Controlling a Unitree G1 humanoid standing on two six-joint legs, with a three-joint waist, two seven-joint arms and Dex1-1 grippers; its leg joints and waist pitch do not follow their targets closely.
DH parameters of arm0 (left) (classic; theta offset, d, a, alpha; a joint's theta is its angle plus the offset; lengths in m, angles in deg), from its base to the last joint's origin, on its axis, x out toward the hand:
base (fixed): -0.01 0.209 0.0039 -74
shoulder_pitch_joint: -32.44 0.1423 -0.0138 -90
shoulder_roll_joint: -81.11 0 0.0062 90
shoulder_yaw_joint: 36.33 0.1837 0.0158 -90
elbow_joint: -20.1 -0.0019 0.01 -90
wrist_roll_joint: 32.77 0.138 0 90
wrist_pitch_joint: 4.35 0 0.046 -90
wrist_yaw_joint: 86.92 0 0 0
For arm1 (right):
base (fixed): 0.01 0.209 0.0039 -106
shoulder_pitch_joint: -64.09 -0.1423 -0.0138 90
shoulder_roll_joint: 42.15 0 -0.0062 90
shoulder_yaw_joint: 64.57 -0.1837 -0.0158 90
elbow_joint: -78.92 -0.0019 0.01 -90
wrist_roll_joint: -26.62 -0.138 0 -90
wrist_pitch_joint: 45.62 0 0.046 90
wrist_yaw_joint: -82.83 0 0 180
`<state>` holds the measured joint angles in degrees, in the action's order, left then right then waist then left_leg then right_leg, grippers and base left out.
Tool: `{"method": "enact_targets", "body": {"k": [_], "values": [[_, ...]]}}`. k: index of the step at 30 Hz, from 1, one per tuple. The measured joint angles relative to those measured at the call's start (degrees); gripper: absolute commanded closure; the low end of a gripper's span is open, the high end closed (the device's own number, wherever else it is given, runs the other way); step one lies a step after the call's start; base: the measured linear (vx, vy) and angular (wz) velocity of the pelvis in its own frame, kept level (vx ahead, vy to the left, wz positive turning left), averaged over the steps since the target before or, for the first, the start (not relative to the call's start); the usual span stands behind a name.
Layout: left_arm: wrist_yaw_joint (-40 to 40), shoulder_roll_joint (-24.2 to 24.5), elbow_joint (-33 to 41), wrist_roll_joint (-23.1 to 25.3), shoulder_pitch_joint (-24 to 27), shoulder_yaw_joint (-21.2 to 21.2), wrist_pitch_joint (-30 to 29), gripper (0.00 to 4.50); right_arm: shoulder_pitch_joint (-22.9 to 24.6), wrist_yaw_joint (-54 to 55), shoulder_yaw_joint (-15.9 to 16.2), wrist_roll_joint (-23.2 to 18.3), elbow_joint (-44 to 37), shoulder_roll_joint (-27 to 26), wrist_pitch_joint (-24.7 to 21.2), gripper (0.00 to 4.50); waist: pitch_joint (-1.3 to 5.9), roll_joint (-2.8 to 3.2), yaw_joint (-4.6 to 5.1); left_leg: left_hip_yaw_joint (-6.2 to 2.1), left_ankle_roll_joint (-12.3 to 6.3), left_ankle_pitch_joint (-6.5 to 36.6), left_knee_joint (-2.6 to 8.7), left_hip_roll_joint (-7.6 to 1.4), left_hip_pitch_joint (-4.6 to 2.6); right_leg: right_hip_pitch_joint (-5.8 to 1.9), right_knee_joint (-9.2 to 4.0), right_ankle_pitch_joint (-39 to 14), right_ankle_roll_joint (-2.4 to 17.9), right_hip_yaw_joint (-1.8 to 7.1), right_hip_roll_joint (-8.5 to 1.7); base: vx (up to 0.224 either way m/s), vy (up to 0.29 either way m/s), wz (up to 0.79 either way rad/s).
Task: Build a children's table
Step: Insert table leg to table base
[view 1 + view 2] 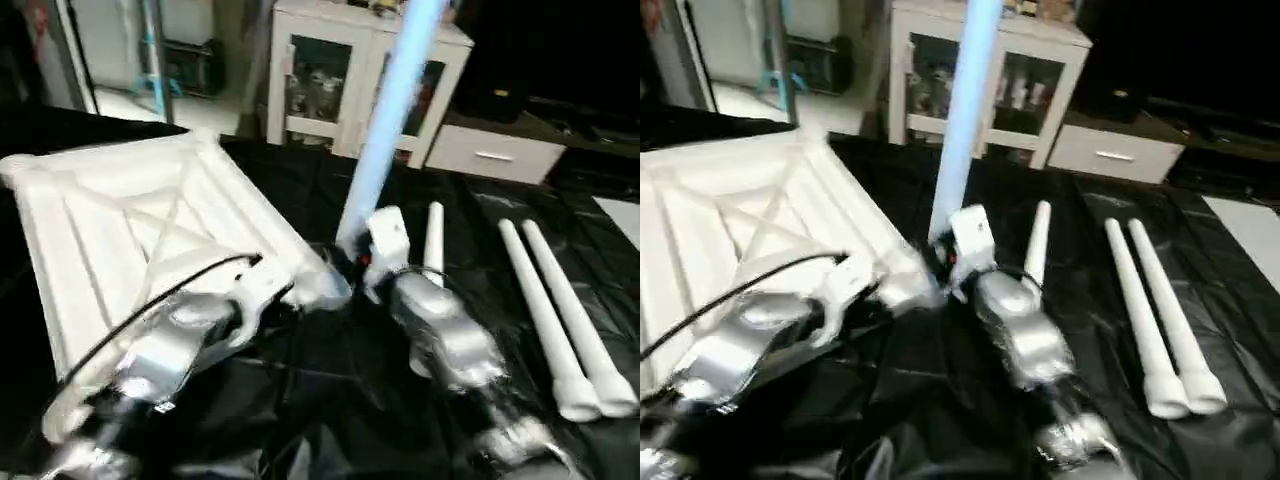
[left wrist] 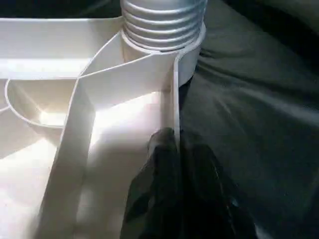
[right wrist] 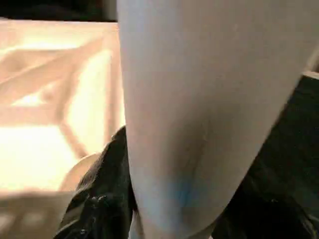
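White plastic throughout: the tabletop (image 1: 150, 230) lies upside down on black sheeting (image 1: 300, 400), ribbed underside up, so that its corner sockets face me and can take the legs.

My left claw (image 2: 174, 149) is pressed together on the thin outer rim of the tabletop, one finger (image 2: 154, 164) inside the wall and one outside, just short of the corner socket (image 2: 174, 55). I judge this grip serves to hold the top steady while the corner is worked.

My right claw (image 1: 350, 262) is closed around the lower end of a leg (image 1: 390, 110), which stands nearly upright and leans slightly away from me. The right wrist view shows the tube between its dark fingers (image 3: 99, 199). The left wrist view shows the leg's threaded end (image 2: 164, 22) sitting at the socket mouth with threads exposed, so I judge the leg entered but not yet driven home. Holding it low, close to the socket, gives control of its alignment.

Three further legs remain unfitted: one (image 1: 434, 235) lies just beyond my right claw, and a pair (image 1: 560, 310) lie side by side, touching, well off to its right, within reach.

A white cabinet (image 1: 360, 70) with glass doors stands beyond the work and plays no part.

Risk noted: a tilted leg may cross-thread.
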<state>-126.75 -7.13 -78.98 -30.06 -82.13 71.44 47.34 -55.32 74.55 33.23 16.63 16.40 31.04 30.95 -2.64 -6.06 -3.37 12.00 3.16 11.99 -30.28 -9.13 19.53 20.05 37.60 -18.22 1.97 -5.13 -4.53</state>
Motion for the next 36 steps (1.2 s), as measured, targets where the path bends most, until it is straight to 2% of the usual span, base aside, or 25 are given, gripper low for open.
{"method": "enact_targets", "body": {"k": [1,2,3,4,5,6,7,9,11,13,21,27,28,29,30,31,32,33,36], "values": [[2.0,-2.0,-0.8,1.1,-1.4,0.0,-1.0,4.5,-2.1,3.4,-1.6,-0.1,2.5,-1.2,0.3,2.68,0.58,-2.73,-0.95,2.43,0.26,0.0,-0.67,0.16,-0.17,0.41,0.87,-0.7,-1.5,2.2,-0.85,0.046,-0.131,0.23],[3.1,-2.8,-0.8,1.5,-2.1,-0.1,-1.6,4.5,-3.6,5.3,-2.0,-0.1,3.5,-1.8,0.4,2.68,0.3,-2.5,-1.75,1.34,1.32,1.2,-2.57,-0.28,-0.03,1.51,1.27,-0.2,-1.9,2.48,-0.88,0.046,-0.131,0.23],[4.6,-3.6,-0.9,1.6,-2.4,-0.1,-2.0,4.5,-5.1,7.1,-3.2,-0.3,5.2,-2.9,0.8,2.68,0.39,-1.45,-2.15,-3.62,1.15,1.0,-5.72,0.26,0.69,1.01,1.33,-0.1,-2.0,1.42,-0.66,0.129,-0.086,-0.27],[6.4,-5.1,-1.5,2.1,-3.0,0.2,-2.4,4.5,-5.9,9.1,-5.0,-0.6,6.7,-3.8,1.9,2.68,0.66,-0.06,-2.38,-5.66,1.8,1.5,-5.29,-0.16,-0.35,1.28,1.33,0.2,-1.8,0.02,-0.49,0.038,0.043,-0.24],[7.1,-5.3,-2.1,2.4,-3.9,0.6,-2.5,4.5,-6.7,10.1,-5.8,-0.7,7.9,-4.3,2.6,2.68,0.47,-0.21,-2.26,-5.13,2.41,1.2,-4.9,-0.32,-0.29,1.61,0.98,1.1,-1.7,-0.02,-0.55,0.038,0.043,-0.24],[7.5,-5.2,-2.7,2.9,-4.5,1.3,-2.5,4.5,-7.6,11.1,-6.4,-0.9,9.4,-4.8,3.1,2.68,0.55,-0.57,-1.79,-4.58,2.53,0.8,-4.38,-0.69,-0.29,1.75,0.17,2.5,-1.5,0.42,-0.17,-0.078,0.014,0.15],[7.7,-5.0,-3.2,3.7,-4.8,1.9,-2.3,4.5,-8.5,12.0,-6.9,-1.0,11.1,-5.0,3.5,2.68,0.56,-0.85,-1.55,-4.35,2.55,0.7,-4.13,-0.87,-0.41,1.36,-0.76,4.2,-1.4,1.01,0.41,-0.078,-0.02,0.12],[8.1,-4.8,-3.5,4.6,-5.2,2.8,-1.9,4.5,-9.7,12.9,-7.4,-0.8,13.4,-5.5,4.9,2.68,0.52,-0.8,-1.31,-4.09,2.55,0.7,-3.89,-0.89,-0.47,1.35,-1.07,4.5,-1.6,1.22,0.44,-0.039,-0.01,0.06],[8.3,-4.5,-3.5,5.3,-5.4,3.0,-1.8,4.5,-10.2,13.2,-7.4,-0.6,14.1,-5.7,5.5,2.68,0.53,-0.82,-1.17,-3.86,2.55,0.7,-3.13,-0.88,-0.46,1.47,-1.59,4.5,-1.6,1.25,0.43,0.0,0.0,0.0],[8.3,-4.1,-3.5,5.8,-5.6,3.4,-1.5,4.5,-10.8,13.3,-7.5,-0.4,14.9,-5.9,5.8,2.69,0.55,-0.85,-1.13,-3.7,2.57,0.7,-2.73,-0.88,-0.38,1.43,-1.79,4.5,-1.6,1.28,0.43,0.0,0.0,0.0],[8.1,-3.5,-3.4,5.8,-5.6,3.7,-1.1,4.5,-11.5,13.1,-7.5,0.5,17.1,-6.2,8.4,2.69,0.59,-0.91,-1.01,-3.62,2.72,0.6,-2.62,-0.89,-0.37,1.41,-1.81,4.9,-1.6,1.31,0.41,0.0,0.0,0.0],[7.7,-3.1,-3.1,5.8,-5.6,3.7,-1.1,4.5,-11.9,11.8,-7.5,0.9,18.3,-6.2,9.9,2.69,0.59,-0.91,-0.38,-3.62,2.72,0.6,-2.61,-0.89,-0.14,1.78,-2.13,4.9,-1.6,1.29,0.41,0.0,0.0,0.0],[7.7,-3.0,-3.0,5.8,-5.6,3.7,-1.1,4.5,-11.8,11.2,-7.5,0.9,18.3,-6.2,10.0,2.13,0.59,-0.91,-0.23,-3.62,2.72,0.6,-2.58,-0.89,-0.05,1.76,-2.24,4.9,-1.6,1.29,0.41,0.0,0.0,0.0],[7.6,-2.9,-2.8,5.8,-5.6,3.7,-1.1,4.5,-11.8,10.7,-7.5,0.9,18.5,-6.2,10.0,1.99,0.6,-0.91,-0.15,-3.6,2.72,0.6,-2.58,-0.89,0.03,1.74,-2.28,4.9,-1.5,1.29,0.41,0.0,0.0,0.0],[7.6,-2.7,-2.6,5.8,-5.6,3.7,-1.1,4.5,-11.8,10.2,-7.5,0.9,19.6,-6.2,9.5,1.99,0.64,-0.97,-0.11,-3.57,2.71,0.6,-2.58,-0.89,0.24,1.67,-2.3,5.1,-1.5,1.3,0.41,0.0,0.0,0.0],[7.6,-2.6,-2.1,5.8,-5.7,3.7,-0.8,4.5,-10.4,9.4,-7.3,0.9,20.9,-6.3,9.9,1.8,0.59,-0.92,-0.1,-3.58,2.43,0.2,-2.59,-0.92,0.6,1.89,-2.4,5.5,-1.6,1.26,0.43,0.0,0.0,0.0],[7.6,-2.5,-1.8,5.8,-5.6,3.6,-0.4,4.5,-10.3,8.9,-7.3,0.9,20.7,-6.2,10.2,1.8,0.43,-0.68,-0.11,-3.5,2.29,-0.2,-2.6,-0.98,0.73,1.98,-2.39,5.7,-1.4,1.25,0.43,0.0,0.0,0.0],[7.6,-2.4,-1.8,5.8,-5.7,3.5,-0.4,4.5,-10.6,8.8,-7.4,0.9,20.7,-6.1,10.1,1.56,0.46,-0.65,-0.01,-3.39,2.28,-0.2,-2.59,-0.98,0.69,1.97,-2.41,5.8,-1.4,1.31,0.43,0.0,0.0,0.0],[7.4,-1.9,-1.4,5.8,-5.7,3.5,-0.2,4.5,-10.5,7.5,-7.3,1.0,20.6,-6.0,9.6,1.45,0.38,-0.55,0.03,-3.24,2.28,-0.2,-2.58,-1.08,0.69,1.98,-2.48,5.8,-1.4,1.31,0.44,0.0,0.0,0.0]]}}
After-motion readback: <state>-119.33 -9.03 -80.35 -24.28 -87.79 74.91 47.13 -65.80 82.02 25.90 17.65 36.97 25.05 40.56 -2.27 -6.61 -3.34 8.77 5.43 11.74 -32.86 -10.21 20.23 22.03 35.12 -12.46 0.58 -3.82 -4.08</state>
